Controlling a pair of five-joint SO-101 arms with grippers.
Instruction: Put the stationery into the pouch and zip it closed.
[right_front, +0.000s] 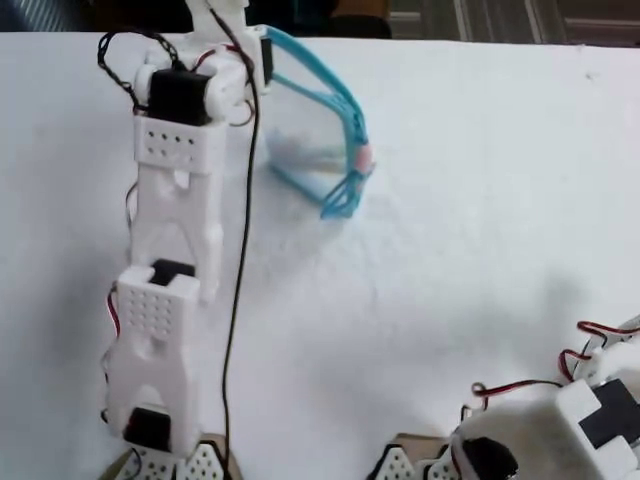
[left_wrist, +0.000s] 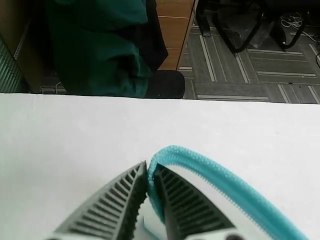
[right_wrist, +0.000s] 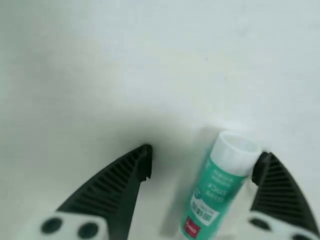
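Left arm (right_front: 175, 200): white, stretched far up the white table (right_front: 480, 250). Left gripper (left_wrist: 148, 170): ribbed black jaws pinched shut on the teal zipper edge of a clear soft plastic pouch (left_wrist: 210, 175). The edge comes out from between the fingertips and curves away to one side.

High view: the pouch (right_front: 315, 150) lies on the table just right of the left arm's far end, its mouth gaping. A small pink piece (right_front: 362, 157) sits on the teal edge at the pouch's right corner.

Right arm (right_front: 560, 430): folded low at the near right corner, well apart from the pouch. Right gripper (right_wrist: 204, 156): jaws spread wide over the table. A green-and-white glue stick (right_wrist: 217, 192) with a white cap lies flat between them. It is close against one finger and well clear of the other, cap end level with the fingertips.
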